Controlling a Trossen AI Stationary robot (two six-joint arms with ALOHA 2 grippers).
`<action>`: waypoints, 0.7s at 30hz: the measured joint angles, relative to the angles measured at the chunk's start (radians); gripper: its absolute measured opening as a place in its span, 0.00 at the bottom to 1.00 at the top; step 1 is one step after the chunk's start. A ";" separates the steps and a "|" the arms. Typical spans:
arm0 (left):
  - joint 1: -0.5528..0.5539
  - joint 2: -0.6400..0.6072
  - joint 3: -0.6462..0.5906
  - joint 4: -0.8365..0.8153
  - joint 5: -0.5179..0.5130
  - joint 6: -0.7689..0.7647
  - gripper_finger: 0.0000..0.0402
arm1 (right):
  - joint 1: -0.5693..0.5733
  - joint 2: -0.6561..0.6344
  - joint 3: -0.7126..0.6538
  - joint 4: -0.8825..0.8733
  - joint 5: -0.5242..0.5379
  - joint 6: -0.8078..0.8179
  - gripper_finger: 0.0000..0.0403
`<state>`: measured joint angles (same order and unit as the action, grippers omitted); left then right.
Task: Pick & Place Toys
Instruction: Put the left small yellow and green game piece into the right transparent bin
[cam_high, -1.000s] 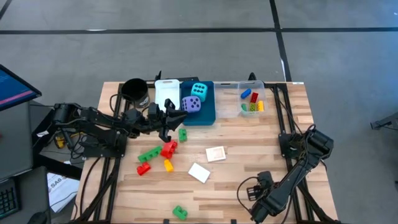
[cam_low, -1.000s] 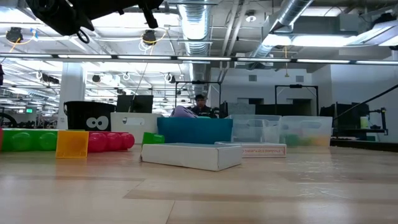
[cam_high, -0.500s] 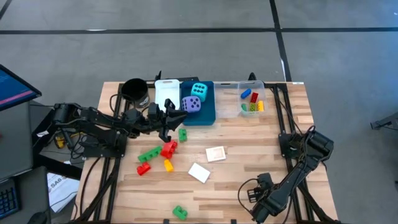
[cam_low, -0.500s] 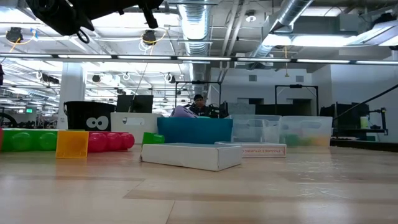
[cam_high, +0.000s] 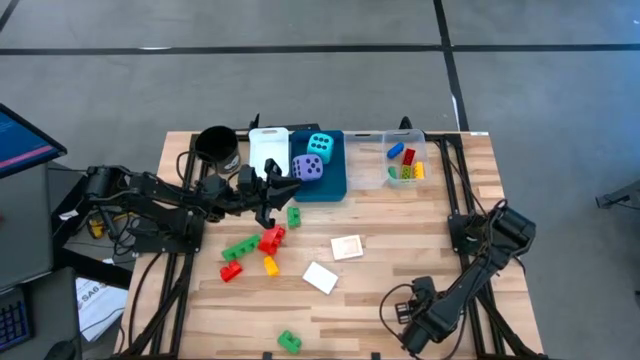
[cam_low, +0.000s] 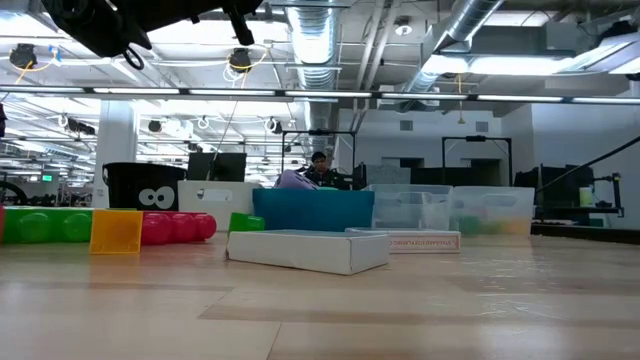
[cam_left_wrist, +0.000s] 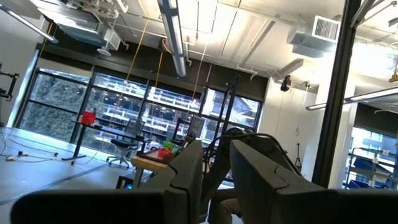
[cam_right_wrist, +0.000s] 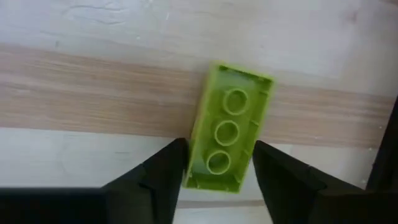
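Green brick (cam_right_wrist: 228, 135) between hand (cam_right_wrist: 215, 167) fingers

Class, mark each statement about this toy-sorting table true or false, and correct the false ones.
1. The cyan die and the purple die both lie in the blue bin. True.
2. The clear bin is empty. False: it holds several bricks.
3. Two white cards lie on the table. True.
4. The black cup stands next to the clear bin. False: it stands beside the white bin, on the far side of the blue bin from the clear one.
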<state>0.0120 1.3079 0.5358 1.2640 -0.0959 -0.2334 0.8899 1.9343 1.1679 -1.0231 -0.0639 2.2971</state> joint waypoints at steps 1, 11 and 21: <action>0.000 0.000 0.000 0.000 0.000 0.000 0.19 | -0.003 0.000 0.000 0.002 -0.001 0.000 0.42; 0.000 0.000 0.000 0.000 0.000 0.000 0.19 | -0.016 0.006 0.033 -0.047 0.006 -0.004 0.29; 0.000 0.000 0.000 0.000 0.000 0.000 0.19 | -0.015 0.008 0.285 -0.498 0.152 -0.011 0.31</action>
<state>0.0120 1.3079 0.5358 1.2641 -0.0959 -0.2333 0.8753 1.9419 1.4532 -1.5214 0.0881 2.2863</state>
